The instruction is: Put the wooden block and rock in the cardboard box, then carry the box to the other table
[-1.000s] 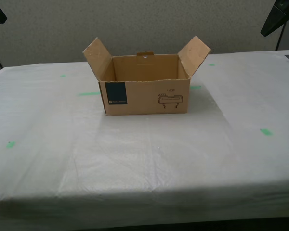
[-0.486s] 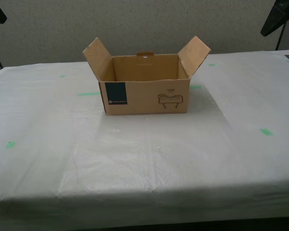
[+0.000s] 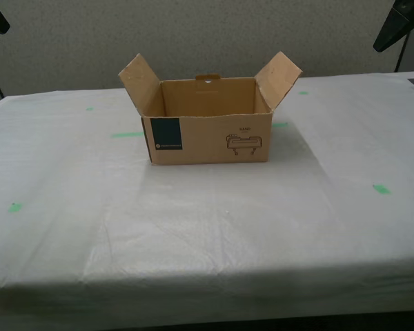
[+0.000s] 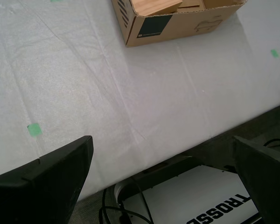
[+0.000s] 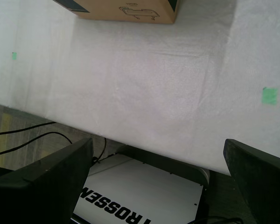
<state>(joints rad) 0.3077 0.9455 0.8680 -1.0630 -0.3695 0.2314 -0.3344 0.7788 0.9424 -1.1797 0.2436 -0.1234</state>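
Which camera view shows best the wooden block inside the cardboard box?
The second wrist view: it looks down into the cardboard box and shows the wooden block. In the exterior view the box's front wall hides the block. The first wrist view shows only the box's lower front.

The cardboard box [image 3: 208, 129] is a brown corrugated carton standing upright on the white-clothed table [image 3: 193, 221], its flaps open and the two side flaps angled outward. Its front bears a dark navy label panel [image 3: 165, 134] and a line-drawn logo [image 3: 244, 143]. The second wrist view shows the wooden block [image 4: 155, 6], light tan with visible grain, lying inside the box. Both grippers' fingers stand well apart from the box, back beyond the table's near edge. Small green tape pieces [image 3: 381, 188] dot the wrinkled cloth.
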